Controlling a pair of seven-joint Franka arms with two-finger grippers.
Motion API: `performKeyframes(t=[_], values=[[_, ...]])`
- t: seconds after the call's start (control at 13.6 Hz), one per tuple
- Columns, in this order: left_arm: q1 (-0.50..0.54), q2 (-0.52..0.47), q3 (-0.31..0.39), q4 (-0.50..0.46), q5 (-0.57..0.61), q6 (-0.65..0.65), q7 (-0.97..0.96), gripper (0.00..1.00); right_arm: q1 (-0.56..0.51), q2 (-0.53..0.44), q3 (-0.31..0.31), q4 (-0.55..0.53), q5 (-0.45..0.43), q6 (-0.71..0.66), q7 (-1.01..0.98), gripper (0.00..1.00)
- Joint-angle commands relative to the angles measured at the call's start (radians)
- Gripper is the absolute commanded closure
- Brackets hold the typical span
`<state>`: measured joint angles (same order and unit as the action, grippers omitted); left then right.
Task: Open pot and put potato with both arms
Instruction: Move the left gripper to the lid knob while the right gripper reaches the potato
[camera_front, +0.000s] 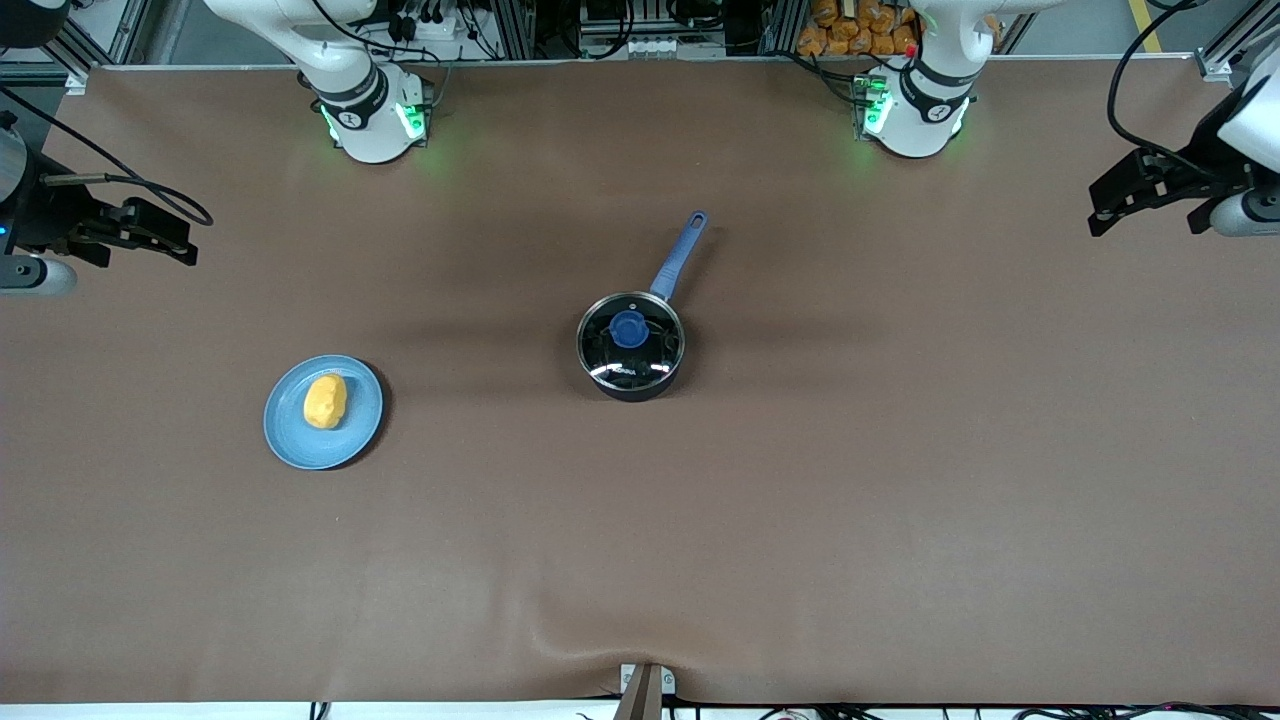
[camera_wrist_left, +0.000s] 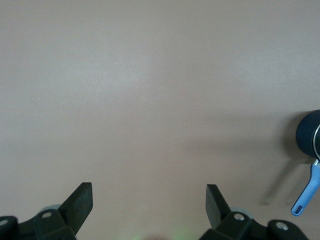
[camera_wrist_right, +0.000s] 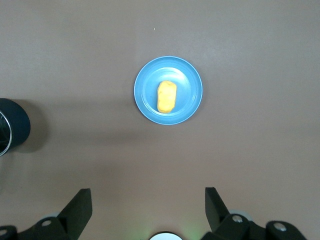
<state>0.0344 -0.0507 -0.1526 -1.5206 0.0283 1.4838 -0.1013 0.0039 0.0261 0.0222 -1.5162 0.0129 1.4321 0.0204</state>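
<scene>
Nothing has been started: the pot (camera_front: 631, 345) sits mid-counter with its glass lid (camera_front: 630, 340) on, its blue handle (camera_front: 679, 256) pointing toward the robots' bases, and the potato (camera_front: 325, 401) lies on a blue plate (camera_front: 290, 440) toward the right arm's end of the counter (camera_front: 900, 500), a little nearer the front camera than the pot. The left gripper (camera_wrist_left: 149, 200) hangs high over bare counter at its own end, jaws spread wide and empty, with only the pot's edge in its wrist view. The right gripper (camera_wrist_right: 148, 202) hangs over its end, jaws likewise wide and empty, the plate and potato ahead of it. The step in hand is probably the approach. Next, one arm must drop onto the lid's blue knob (camera_front: 627, 328) and lift it, most likely the left, though its start is poorly seen; the right would then take the potato.
</scene>
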Motion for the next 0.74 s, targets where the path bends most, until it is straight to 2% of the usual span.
performKeyframes(t=[0.0,0.29,0.52,0.66], values=[[-0.027,0.025,-0.018,0.017,-0.021,-0.017,-0.014,0.00,-0.013,-0.031,0.005,-0.035,0.012,-0.004,-0.019,0.00],[-0.030,0.075,-0.090,0.025,-0.019,-0.008,-0.058,0.00,-0.015,-0.031,0.004,-0.041,0.012,-0.006,-0.019,0.00],[-0.033,0.136,-0.140,0.076,-0.019,-0.008,-0.081,0.00,-0.015,-0.032,0.004,-0.044,0.012,-0.006,-0.019,0.00],[-0.071,0.166,-0.148,0.083,-0.018,-0.002,-0.133,0.00,-0.019,-0.040,0.004,-0.076,0.012,0.007,-0.019,0.00]])
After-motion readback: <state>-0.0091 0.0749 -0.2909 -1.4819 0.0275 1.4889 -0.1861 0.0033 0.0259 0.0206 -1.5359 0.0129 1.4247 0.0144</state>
